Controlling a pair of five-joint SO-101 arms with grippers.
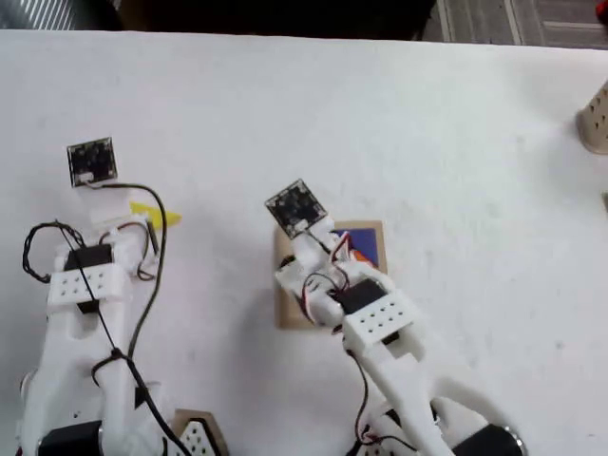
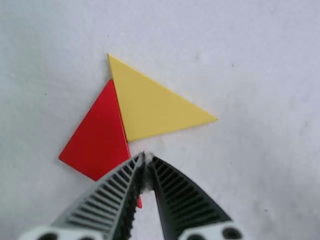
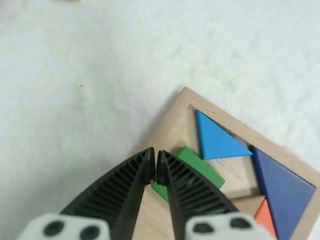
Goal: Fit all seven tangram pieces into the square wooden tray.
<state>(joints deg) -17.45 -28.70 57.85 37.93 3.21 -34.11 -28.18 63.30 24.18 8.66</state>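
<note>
My left gripper [image 2: 145,160] is shut, its tips low over the table at the seam where a red triangle [image 2: 95,140] meets a yellow triangle [image 2: 150,105]. Both triangles lie flat, edge to edge; nothing is between the fingers. The yellow triangle [image 1: 157,215] pokes out beside the left arm. My right gripper [image 3: 155,161] is shut over a corner of the square wooden tray [image 3: 170,125]. Next to its tips lies a green piece [image 3: 195,167]. A light blue triangle [image 3: 217,140], a dark blue piece [image 3: 282,185] and an orange piece [image 3: 265,217] also lie in the tray [image 1: 285,309].
A beige perforated object [image 1: 595,119] stands at the table's right edge. A wooden item [image 1: 204,427] sits by the left arm's base. Cables [image 1: 157,256] loop along the left arm. The white table's far edge runs along the back.
</note>
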